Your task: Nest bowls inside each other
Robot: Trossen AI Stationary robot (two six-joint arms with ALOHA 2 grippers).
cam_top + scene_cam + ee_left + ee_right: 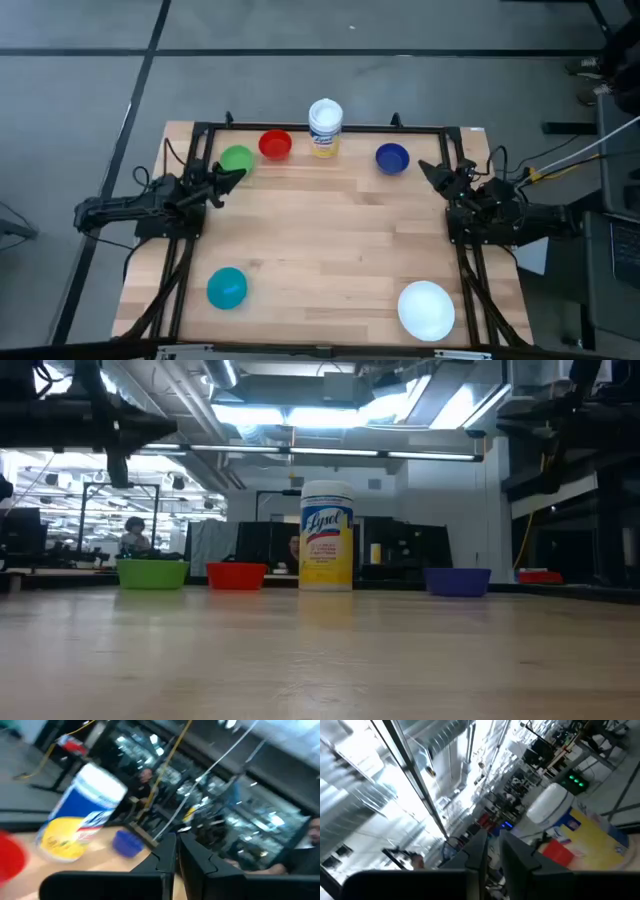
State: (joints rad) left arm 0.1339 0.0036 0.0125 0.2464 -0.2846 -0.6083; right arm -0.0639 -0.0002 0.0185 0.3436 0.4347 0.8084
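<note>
Five bowls stand apart on the wooden table. The green bowl (236, 159) (152, 573), the red bowl (275, 145) (236, 576) and the dark blue bowl (392, 158) (457, 581) sit on their bases along the far edge. Near the front edge are the cyan bowl (227, 288) at the left and the white bowl (427, 310) at the right. My left gripper (238, 177) (177, 851) hovers shut just beside the green bowl, raised off the table. My right gripper (428, 170) (494, 851) hangs slightly open near the dark blue bowl, its fingers almost together and holding nothing.
A white cylindrical wipes tub with a yellow label (325, 128) (326, 536) stands upright at the far edge between the red and dark blue bowls. A black frame (330, 128) runs round the table. The bare wood in the middle (320, 230) offers free room.
</note>
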